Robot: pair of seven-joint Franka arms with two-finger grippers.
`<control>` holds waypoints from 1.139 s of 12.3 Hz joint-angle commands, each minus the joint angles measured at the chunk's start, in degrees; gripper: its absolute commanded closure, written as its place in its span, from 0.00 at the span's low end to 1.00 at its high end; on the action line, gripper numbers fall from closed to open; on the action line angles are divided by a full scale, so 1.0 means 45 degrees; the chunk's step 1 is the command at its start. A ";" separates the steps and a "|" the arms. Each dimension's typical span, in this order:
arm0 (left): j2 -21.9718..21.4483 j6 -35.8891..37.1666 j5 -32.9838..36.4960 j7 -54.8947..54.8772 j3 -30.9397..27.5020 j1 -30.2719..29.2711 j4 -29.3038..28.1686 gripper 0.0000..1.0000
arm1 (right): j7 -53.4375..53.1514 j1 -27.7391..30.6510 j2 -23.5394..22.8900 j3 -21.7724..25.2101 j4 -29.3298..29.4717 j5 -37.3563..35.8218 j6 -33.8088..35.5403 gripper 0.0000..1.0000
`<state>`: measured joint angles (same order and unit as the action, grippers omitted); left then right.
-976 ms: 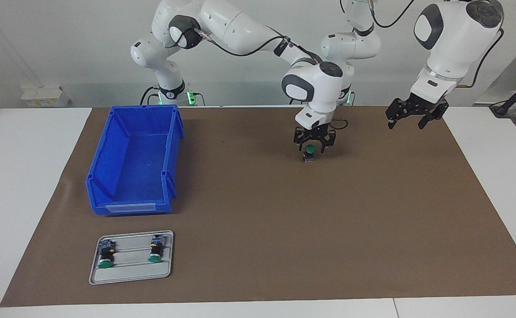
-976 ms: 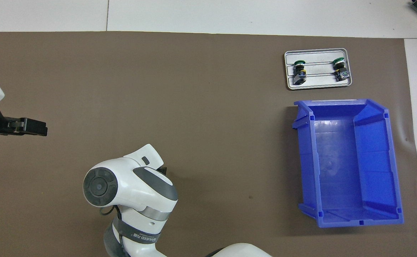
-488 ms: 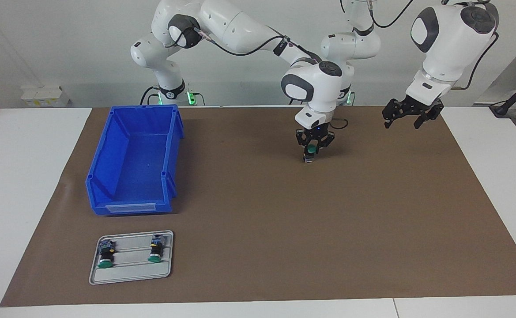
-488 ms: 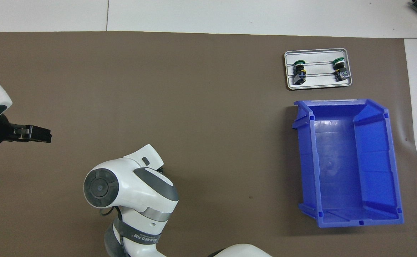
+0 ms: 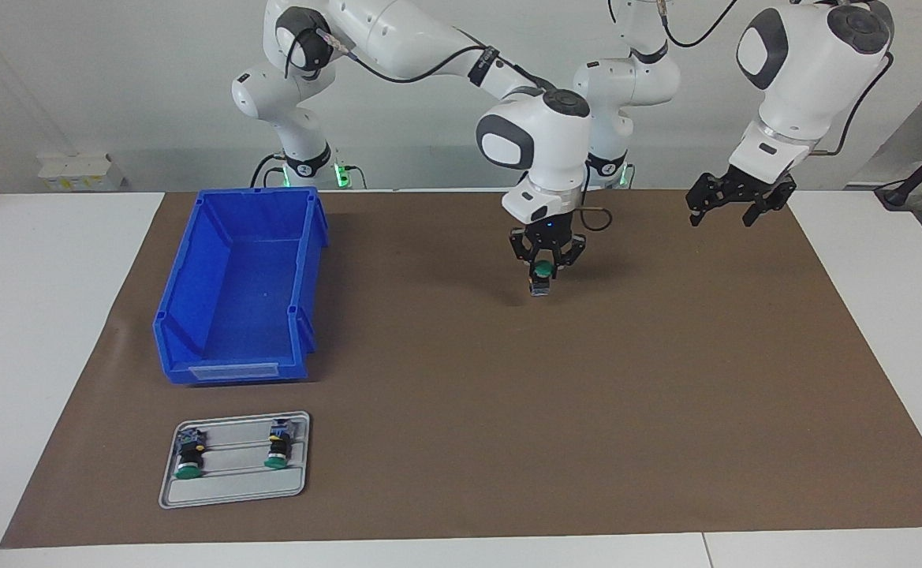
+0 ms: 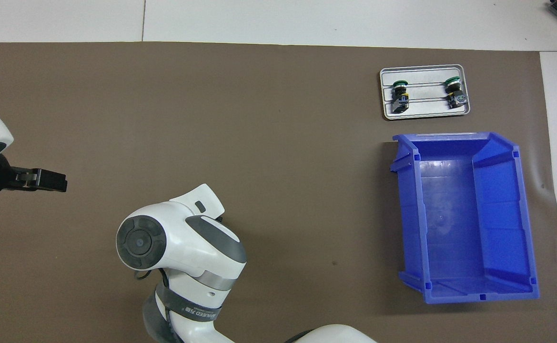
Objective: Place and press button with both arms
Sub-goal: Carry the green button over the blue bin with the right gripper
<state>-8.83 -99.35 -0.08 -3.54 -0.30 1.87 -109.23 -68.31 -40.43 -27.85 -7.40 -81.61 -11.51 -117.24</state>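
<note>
Gripping the button between closed fingertips, green cap turned toward the facing camera and contact block hanging below: right gripper, raised a little above the brown mat at about 12 o'clock from the mat's centre in the facing view; in the overhead view hidden under the arm's own wrist. Waiting with fingers spread wide and holding nothing: left gripper, over the mat's corner at about 2 o'clock in the facing view, at 9 o'clock in the overhead view. Standing empty toward the right arm's end: blue bin. Lying farther from the robots than the bin: grey tray, carrying two more buttons side by side, caps pointing away from the robots. Judged progress: button picked up but not yet set down; placing and pressing with both arms still to do.
</note>
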 commanded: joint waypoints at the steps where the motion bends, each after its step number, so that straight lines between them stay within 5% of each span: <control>1: -0.0303 -0.0033 -0.0002 -0.0111 0.0007 -0.0065 -0.0278 0.00 | 0.0045 0.1206 0.2316 -0.0133 -0.2445 0.0292 -0.0236 1.00; 8: -0.0303 -0.0033 -0.0002 -0.0111 0.0007 -0.0065 -0.0278 0.00 | -0.0096 0.4624 0.5678 -0.0114 -0.4734 0.0312 0.0212 1.00; 14: -0.0303 -0.0033 -0.0002 -0.0111 0.0007 -0.0065 -0.0278 0.00 | 0.6335 0.7768 0.5916 -0.0114 -0.4774 0.1340 0.0606 1.00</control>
<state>-8.84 -99.35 -0.08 -3.54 -0.30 1.87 -109.23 -51.01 -10.19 -2.02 -7.13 -101.55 -9.86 -113.63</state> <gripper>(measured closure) 0.000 0.586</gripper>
